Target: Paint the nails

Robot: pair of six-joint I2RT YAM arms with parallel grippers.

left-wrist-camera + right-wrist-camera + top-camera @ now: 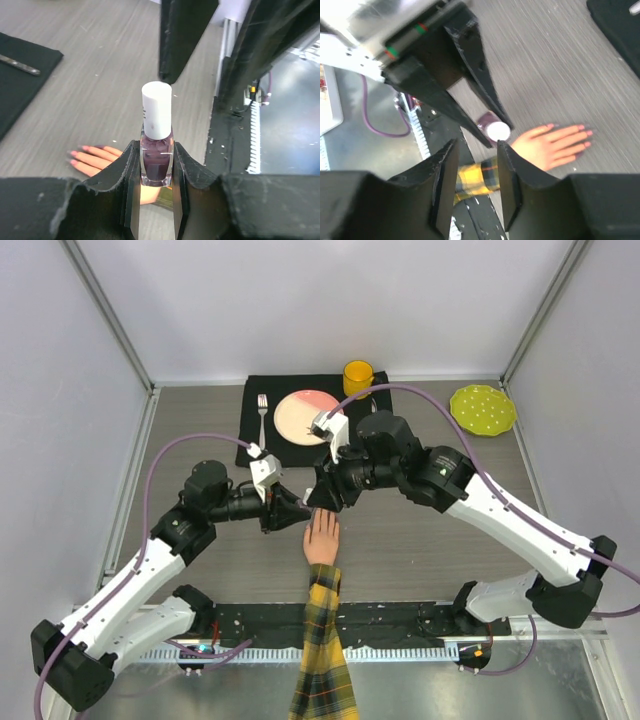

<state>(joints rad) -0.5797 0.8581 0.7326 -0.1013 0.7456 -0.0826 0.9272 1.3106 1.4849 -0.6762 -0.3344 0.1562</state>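
The mannequin hand [322, 538] lies palm down near the table's front middle, its plaid sleeve [325, 640] pointing toward me. Its nails [75, 153] look pink, also in the right wrist view [587, 133]. My left gripper [156, 150] is shut on the purple polish bottle [156, 161], held upright with its white cap [157, 110] on, just left of the fingers [290, 512]. My right gripper [475, 167] is open and empty, hovering above the bottle's cap [498, 131] and over the fingertips [322, 496].
A black placemat [252, 405] at the back holds a fork [263, 415] and a pink plate [300, 418]. A yellow cup [358, 375] stands on its back right corner. A green dotted plate [483, 409] lies at the back right. A black rail [400, 622] runs along the near edge.
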